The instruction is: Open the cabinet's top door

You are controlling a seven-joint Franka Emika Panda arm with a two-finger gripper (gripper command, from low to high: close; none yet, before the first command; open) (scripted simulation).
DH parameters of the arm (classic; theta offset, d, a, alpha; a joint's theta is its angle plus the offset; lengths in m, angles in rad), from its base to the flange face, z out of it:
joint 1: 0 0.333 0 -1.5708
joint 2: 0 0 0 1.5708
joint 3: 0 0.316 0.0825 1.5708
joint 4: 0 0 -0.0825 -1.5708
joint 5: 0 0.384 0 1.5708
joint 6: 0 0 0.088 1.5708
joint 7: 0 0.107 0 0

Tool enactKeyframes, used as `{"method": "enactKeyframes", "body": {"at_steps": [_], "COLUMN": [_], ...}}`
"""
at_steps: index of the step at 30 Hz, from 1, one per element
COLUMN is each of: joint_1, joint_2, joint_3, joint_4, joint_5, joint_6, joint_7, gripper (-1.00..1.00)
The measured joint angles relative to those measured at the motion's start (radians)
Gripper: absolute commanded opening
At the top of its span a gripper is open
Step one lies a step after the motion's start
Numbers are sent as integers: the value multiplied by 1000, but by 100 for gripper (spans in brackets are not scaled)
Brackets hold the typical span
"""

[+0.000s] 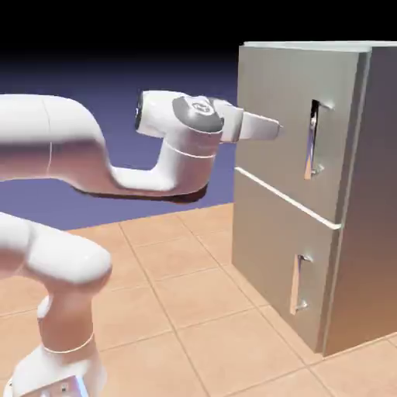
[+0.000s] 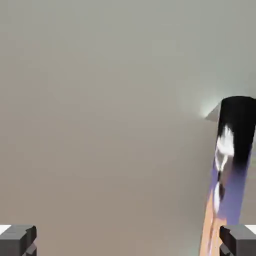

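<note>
"What's everything standing on?"

"A floor of square, warm orange-tan tiles with paler grout lines [image 1: 209,327], seen in the exterior view."

"And directly on it?"

"Toward the exterior view's right, a tall, boxy, grey metallic cabinet [image 1: 283,221], upright, its lower front edge running along the tiles."

"Anything at the other side?"

"The rounded, glossy white base of the robot arm [image 1: 58,368], in the lower left corner. The picture's edge cuts it off, so I can't tell how it meets the tiles."

"Are those two touching?"

"No, they're well apart, with bare tiles between them."
</note>
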Motion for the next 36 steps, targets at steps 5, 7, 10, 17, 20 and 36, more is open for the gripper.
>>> {"method": "enactKeyframes", "body": {"at_steps": [5,7,10,17,20,36], "joint_1": [74,104,148,269,376,-100], "joint_2": [-42,-59,-84,-90,-59,-186], "joint_3": [-84,-118,-169,-264,-321,140], "joint_4": [33,47,66,138,212,-229], "joint_5": [-217,-304,-435,-593,-617,-267], "joint_6": [-13,-18,-26,-50,-74,-398], "joint_7": [152,212,303,408,416,370], "gripper": [0,0,0,0,-100,-100]}}
